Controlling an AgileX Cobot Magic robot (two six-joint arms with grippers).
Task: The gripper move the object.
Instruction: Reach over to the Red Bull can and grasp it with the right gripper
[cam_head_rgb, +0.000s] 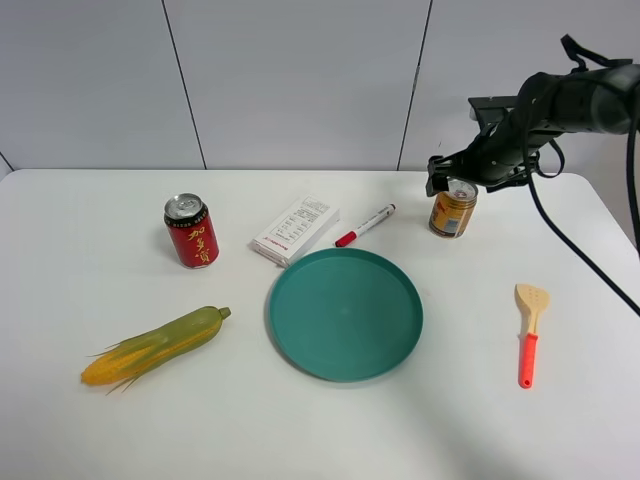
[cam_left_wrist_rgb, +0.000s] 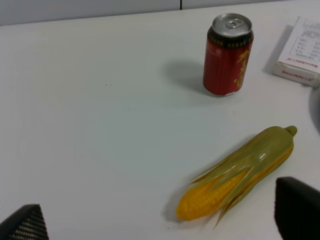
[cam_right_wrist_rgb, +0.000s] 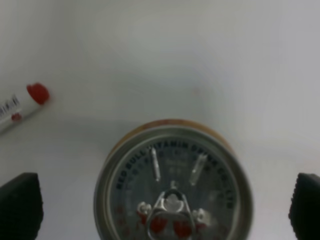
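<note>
Task thing: gold can (cam_head_rgb: 452, 212), upright on the desk (cam_head_rgb: 100, 430) at the far right, just right of the marker (cam_head_rgb: 365, 225) and well apart from the plate (cam_head_rgb: 345, 313).
Right claw: right claw (cam_right_wrist_rgb: 162, 207) hangs over the gold can's top, jaws spread wide, one on each side of the can; released, no contact that I can see.
Why held so: the pull-tab lid sits about centred between the jaws in the wrist view. Looks lined up so a drop and a squeeze would pinch the can's side walls.
Left claw: left claw (cam_left_wrist_rgb: 160, 217) is out of the high view. Its own camera shows both tips wide apart with nothing between them; released, idle on the near side of the corn (cam_left_wrist_rgb: 235, 175) and red can (cam_left_wrist_rgb: 227, 55).
Step in hand: likely the pre-grasp hover; the can is not yet gripped or lifted.
Why the can suits this: it stands upright with free space around it, so both jaws have room. The marker tip is the nearest neighbour, and it is apart from the can.
Risk: the can is round and smooth, so an off-centre squeeze could tip it or let it slip.
Goal spot: not stated; cannot tell where it should go.
Count, cans: 2 (1 gold, 1 red).
Count, corn: 1.
Count, plate: 1, green, with nothing on it.
Count, box: 1 white box (cam_head_rgb: 295, 230), beside the plate's far rim.
Count, marker: 1, red cap.
Count, spatula: 1 wooden spatula (cam_head_rgb: 529, 330) with a red handle, right of the plate.
Count, claws: 2, only the right one in the high view.
</note>
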